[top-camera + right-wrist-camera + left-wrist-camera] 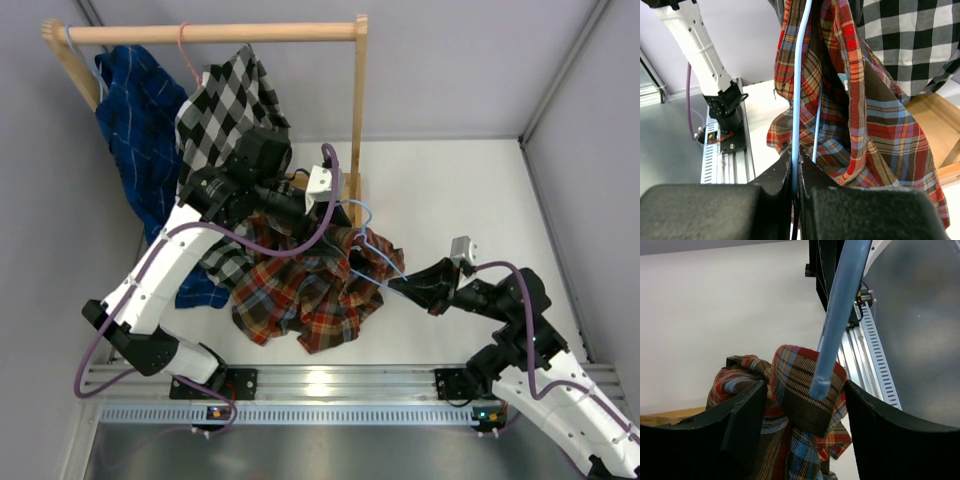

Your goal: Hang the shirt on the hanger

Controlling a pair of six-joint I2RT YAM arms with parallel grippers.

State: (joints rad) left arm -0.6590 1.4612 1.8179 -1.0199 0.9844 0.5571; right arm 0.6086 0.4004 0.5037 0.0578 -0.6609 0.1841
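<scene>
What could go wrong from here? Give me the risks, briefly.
1. The left fingers straddle a fold of the red, brown and light-blue plaid flannel shirt, and the tip of the thin light-blue clothes hanger sits right in front. Closing may pinch that tip too, or catch too little cloth.
2. The right fingers clamp only the hanger's slim rod, so the shirt's weight may twist it.
3. The black-and-white checked shirt hangs close and may snag.

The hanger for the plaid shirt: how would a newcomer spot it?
Find the wooden rack; in front is a red plaid shirt. The hanger is the thin light-blue one poking from that shirt, pinched by the right gripper, unlike the pink hanger on the rail.
</scene>
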